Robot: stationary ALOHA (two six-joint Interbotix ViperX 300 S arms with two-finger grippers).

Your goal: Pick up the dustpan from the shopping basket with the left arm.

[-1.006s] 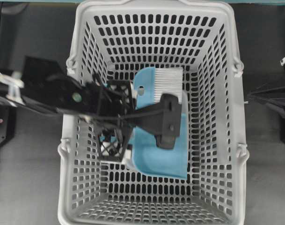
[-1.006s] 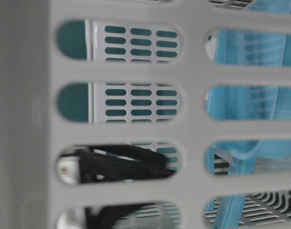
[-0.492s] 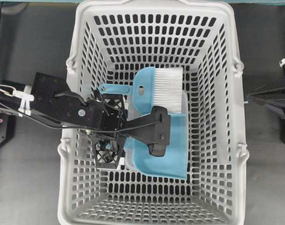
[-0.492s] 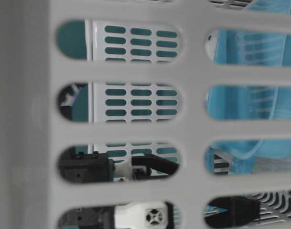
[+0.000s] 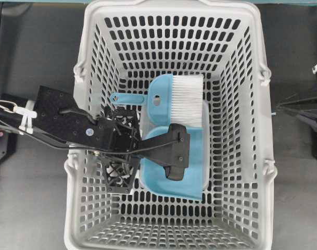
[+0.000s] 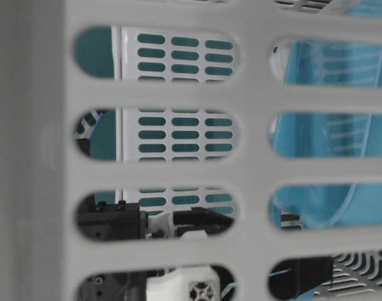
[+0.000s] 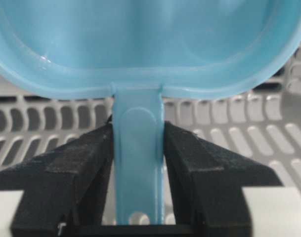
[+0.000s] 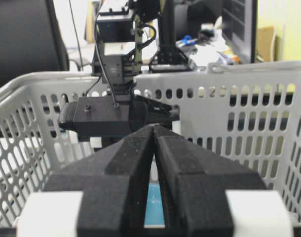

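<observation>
The light blue dustpan lies in the middle of the grey shopping basket, its thin handle pointing left. My left gripper is down inside the basket and shut on that handle, one black finger pressing each side just behind the scoop. From overhead the left gripper is partly hidden under its camera block. At table level the dustpan shows through the basket's slots. My right gripper is shut on nothing, outside the basket's right wall.
A blue hand brush with white bristles lies just beyond the dustpan, its handle pointing left. A clear plastic box sits under both. The basket's slotted walls enclose the left gripper. The right arm rests at the right edge.
The left gripper came down beside the scoop and its jaws shut on the dustpan's handle. The scoop has shifted a little. The right arm has stayed still.
</observation>
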